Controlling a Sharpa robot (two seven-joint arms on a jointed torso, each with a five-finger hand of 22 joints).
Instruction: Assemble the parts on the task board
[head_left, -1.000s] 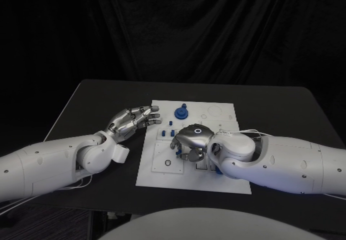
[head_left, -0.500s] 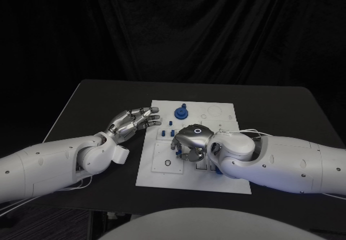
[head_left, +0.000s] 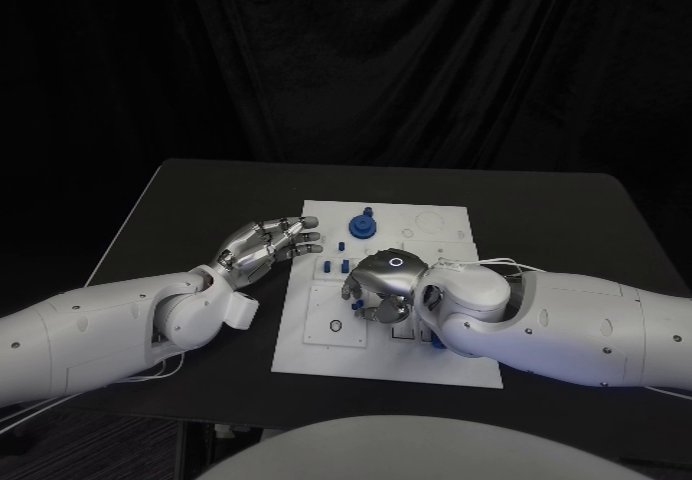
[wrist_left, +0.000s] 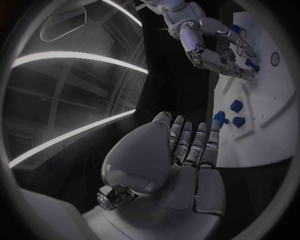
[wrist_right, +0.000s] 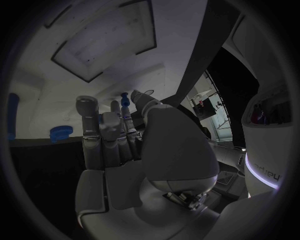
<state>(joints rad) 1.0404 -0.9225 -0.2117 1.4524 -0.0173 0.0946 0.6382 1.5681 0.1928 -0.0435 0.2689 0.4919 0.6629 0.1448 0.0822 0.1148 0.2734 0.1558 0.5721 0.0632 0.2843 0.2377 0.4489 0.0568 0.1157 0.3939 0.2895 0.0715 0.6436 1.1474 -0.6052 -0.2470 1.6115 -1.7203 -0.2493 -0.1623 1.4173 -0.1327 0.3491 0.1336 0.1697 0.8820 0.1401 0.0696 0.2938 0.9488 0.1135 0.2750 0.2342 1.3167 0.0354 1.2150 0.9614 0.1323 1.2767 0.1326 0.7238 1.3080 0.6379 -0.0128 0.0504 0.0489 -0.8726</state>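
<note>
Black matte surface (head_left: 188, 215): carries everything listed here.

White rectangular task board (head_left: 325, 355): lies flat at the middle of the surface, with shallow recesses and outlined circles across its face.

Right silver many-fingered hand (head_left: 382, 285): hangs over the middle of the task board, fingers curled downward. The right wrist view shows a slim blue peg-shaped part (wrist_right: 124, 100) upright at the fingertips, pinched between thumb and fingers.

Left silver many-fingered hand (head_left: 267, 243): held beside the board's left edge, near its far corner, palm tilted toward the board. Its fingers (wrist_left: 190, 145) lie straight and slightly apart, holding nothing.

Large round blue part with a knob on top (head_left: 362, 224): stands on the far portion of the board, ahead of the right hand.

Small blue parts (head_left: 335, 265): a cluster lying on the board between the two hands, just beside the right hand's fingers.

Small blue piece (head_left: 436, 343): lies at the board's near side, partly hidden under the right arm; its shape cannot be told.
</note>
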